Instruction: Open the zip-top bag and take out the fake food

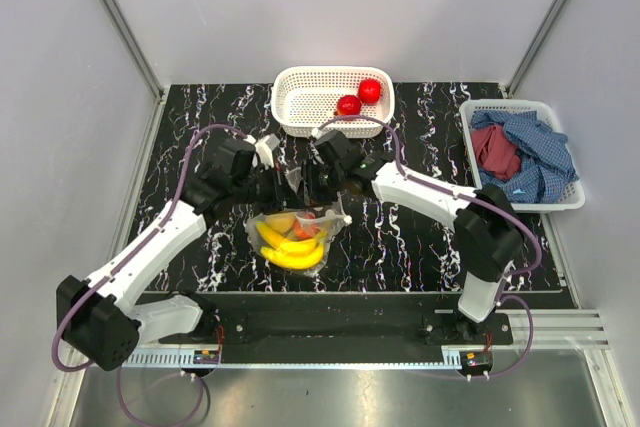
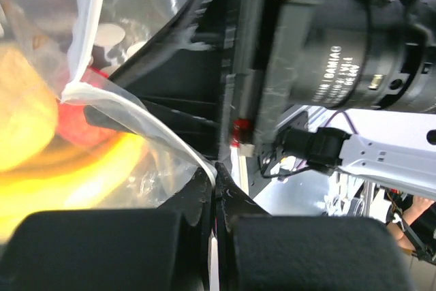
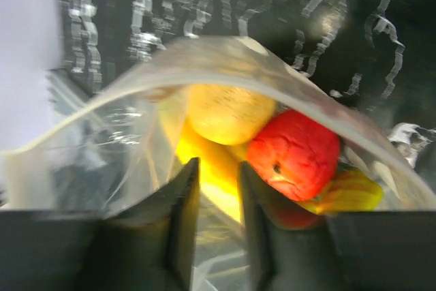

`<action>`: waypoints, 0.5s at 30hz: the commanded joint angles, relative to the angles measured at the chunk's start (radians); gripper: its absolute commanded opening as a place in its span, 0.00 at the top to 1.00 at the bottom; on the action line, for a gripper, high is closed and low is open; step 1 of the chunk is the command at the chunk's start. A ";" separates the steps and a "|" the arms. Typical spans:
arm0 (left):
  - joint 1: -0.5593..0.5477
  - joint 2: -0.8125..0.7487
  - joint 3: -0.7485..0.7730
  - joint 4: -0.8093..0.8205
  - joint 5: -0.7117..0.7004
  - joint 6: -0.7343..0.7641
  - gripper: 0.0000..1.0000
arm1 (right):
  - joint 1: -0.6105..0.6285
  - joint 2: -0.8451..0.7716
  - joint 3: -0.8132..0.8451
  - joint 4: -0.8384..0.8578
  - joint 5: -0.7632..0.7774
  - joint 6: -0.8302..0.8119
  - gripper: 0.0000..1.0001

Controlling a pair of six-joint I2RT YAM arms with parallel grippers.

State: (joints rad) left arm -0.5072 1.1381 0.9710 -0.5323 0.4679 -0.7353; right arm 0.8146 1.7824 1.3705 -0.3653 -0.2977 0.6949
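Left pincer [image 2: 215, 186] clamped zip-top bag [image 1: 258, 223] at rim; right pincer [image 3: 218, 189] was narrow, seemingly empty. Bag sat mid tabletop [image 1: 420, 247], nearer near edge. Risk: slick film could slip w/ uneven pull, mouth sagging shut, fake food [image 3: 293, 155] trapped inside.

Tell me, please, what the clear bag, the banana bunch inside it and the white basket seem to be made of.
The zip-top bag: thin clear plastic film, glossy; the fruit shows through it, and it wrinkles and catches the light. The banana bunch: probably moulded plastic, smooth and evenly bright yellow. The white basket: likely rigid plastic with a dull finish, judging by its moulded mesh wall.
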 commanded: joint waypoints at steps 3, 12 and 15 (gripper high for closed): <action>0.001 0.072 0.012 0.087 -0.006 0.043 1.00 | 0.012 0.044 -0.010 -0.093 -0.069 -0.123 0.44; 0.001 0.126 -0.003 0.107 0.003 0.063 1.00 | 0.012 0.153 -0.002 -0.095 -0.144 -0.187 0.31; 0.001 0.137 -0.009 0.112 0.008 0.065 1.00 | 0.012 0.178 -0.010 -0.103 -0.112 -0.199 0.26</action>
State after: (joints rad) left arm -0.5110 1.2610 0.9638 -0.5266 0.4839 -0.6895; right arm 0.8047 1.9308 1.3602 -0.4412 -0.3656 0.5430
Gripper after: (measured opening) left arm 0.012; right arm 0.708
